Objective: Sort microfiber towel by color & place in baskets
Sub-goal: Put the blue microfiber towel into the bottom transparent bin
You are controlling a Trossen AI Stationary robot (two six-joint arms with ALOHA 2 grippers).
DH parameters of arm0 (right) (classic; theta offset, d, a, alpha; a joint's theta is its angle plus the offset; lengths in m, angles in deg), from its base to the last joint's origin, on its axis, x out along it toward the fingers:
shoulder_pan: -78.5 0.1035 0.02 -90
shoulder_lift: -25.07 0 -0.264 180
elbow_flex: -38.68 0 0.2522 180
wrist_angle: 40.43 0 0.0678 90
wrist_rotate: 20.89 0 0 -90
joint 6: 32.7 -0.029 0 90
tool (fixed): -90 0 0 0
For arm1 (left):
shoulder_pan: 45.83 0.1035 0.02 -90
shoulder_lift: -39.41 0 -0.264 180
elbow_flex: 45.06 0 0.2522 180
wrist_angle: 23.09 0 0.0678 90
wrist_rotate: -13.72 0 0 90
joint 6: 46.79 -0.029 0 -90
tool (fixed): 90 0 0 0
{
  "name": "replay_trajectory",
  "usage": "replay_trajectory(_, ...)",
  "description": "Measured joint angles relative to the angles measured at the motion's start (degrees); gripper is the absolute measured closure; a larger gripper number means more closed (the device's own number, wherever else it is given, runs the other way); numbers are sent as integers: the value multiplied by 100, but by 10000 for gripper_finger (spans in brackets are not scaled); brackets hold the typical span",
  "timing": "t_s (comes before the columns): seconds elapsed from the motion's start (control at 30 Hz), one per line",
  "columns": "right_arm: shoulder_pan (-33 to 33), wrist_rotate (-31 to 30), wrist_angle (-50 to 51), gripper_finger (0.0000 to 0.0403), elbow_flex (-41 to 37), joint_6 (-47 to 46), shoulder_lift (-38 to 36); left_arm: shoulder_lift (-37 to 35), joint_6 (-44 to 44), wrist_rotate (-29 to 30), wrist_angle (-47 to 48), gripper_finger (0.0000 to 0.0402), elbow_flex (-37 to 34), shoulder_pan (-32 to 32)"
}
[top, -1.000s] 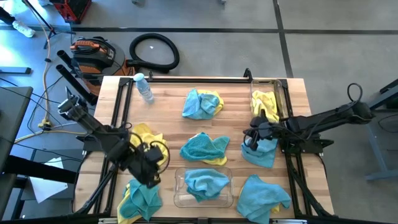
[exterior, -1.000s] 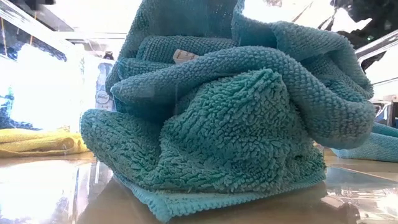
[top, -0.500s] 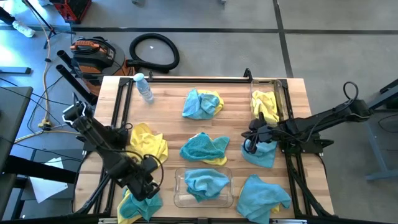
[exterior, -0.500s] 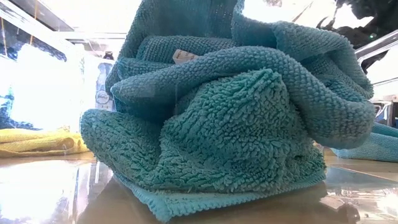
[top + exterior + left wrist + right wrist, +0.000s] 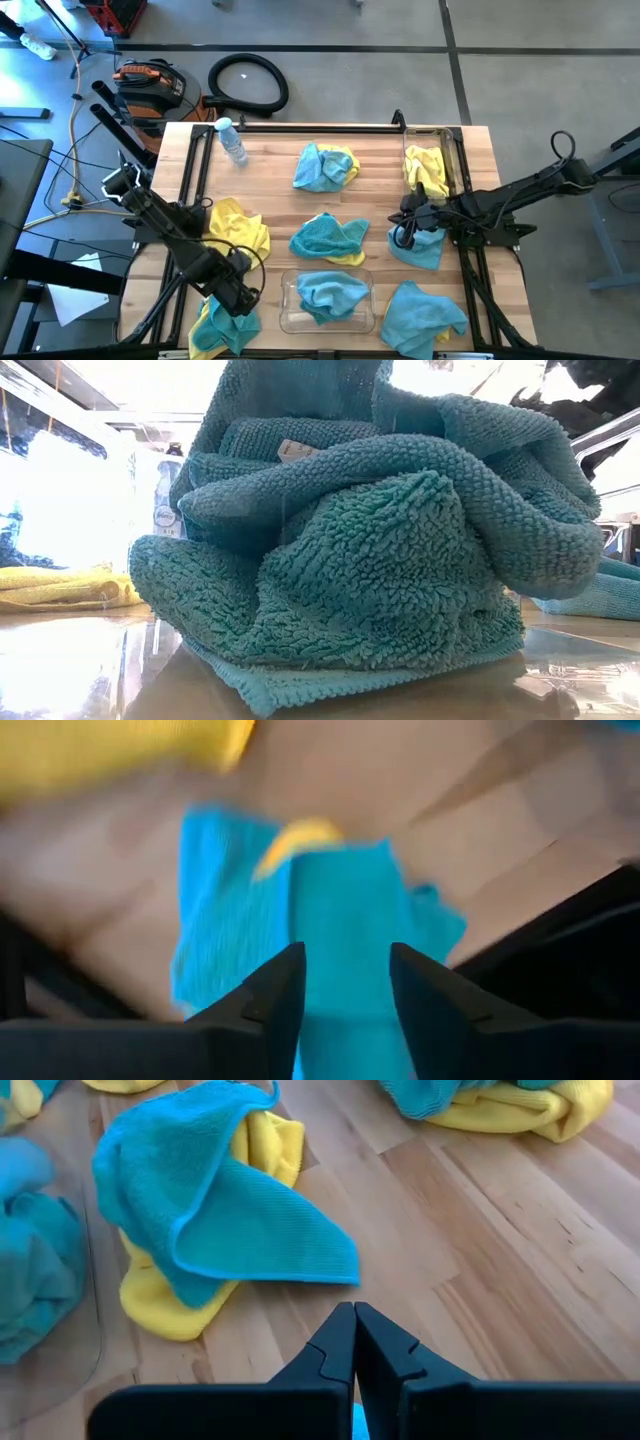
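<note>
Occluded, cropped and blurred regions

In the low view, a teal towel (image 5: 370, 540) pressed close to the lens blocks nearly all of the table from you; its top is cut off by the picture's edge. The left wrist view is motion-blurred, so you cannot resolve the weave of the blue cloth (image 5: 300, 940) between the fingers (image 5: 275, 995). In the high view, the left gripper (image 5: 238, 296) partly covers the front-left cloth pile (image 5: 222, 325), which the picture's edge also crops.
</note>
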Motion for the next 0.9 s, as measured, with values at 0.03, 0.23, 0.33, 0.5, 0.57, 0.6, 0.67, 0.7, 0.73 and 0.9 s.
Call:
replay_trajectory(0.03, 1, 0, 11, 402, 0, 73, 0, 0, 197, -186, 13, 262, 0, -5)
replay_trajectory(0.23, 1, 0, 39, 402, 0, 159, 0, 0, 1012, -283, 19, 265, 0, -195)
replay_trajectory(0.33, 1, 0, 43, 402, 0, 173, 0, 31, 1394, -286, 19, 265, 0, -344)
replay_trajectory(0.5, 1, 0, 47, 402, 0, 289, 0, 33, 2175, 18, -47, 265, 0, -571)
replay_trajectory(0.57, 1, 0, 49, 402, 0, 306, 0, 38, 2463, 257, -89, 265, 0, -658)
replay_trajectory(0.6, 1, 0, 49, 402, 0, 306, -2, 67, 2599, 287, -132, 265, -5, -689)
replay_trajectory(0.67, 1, 0, 51, 402, 2, 306, -2, 181, 2819, 269, -242, 265, -35, -751)
replay_trajectory(0.7, 1, 0, 53, 402, 2, 306, -2, 254, 2876, 206, -265, 265, -42, -780)
replay_trajectory(0.73, 1, 0, 57, 402, 2, 306, -2, 329, 2910, 125, -280, 265, -42, -800)
replay_trajectory(0.9, 1, 0, 62, 402, 2, 264, -2, 666, 2916, 22, -335, 265, -42, -811)
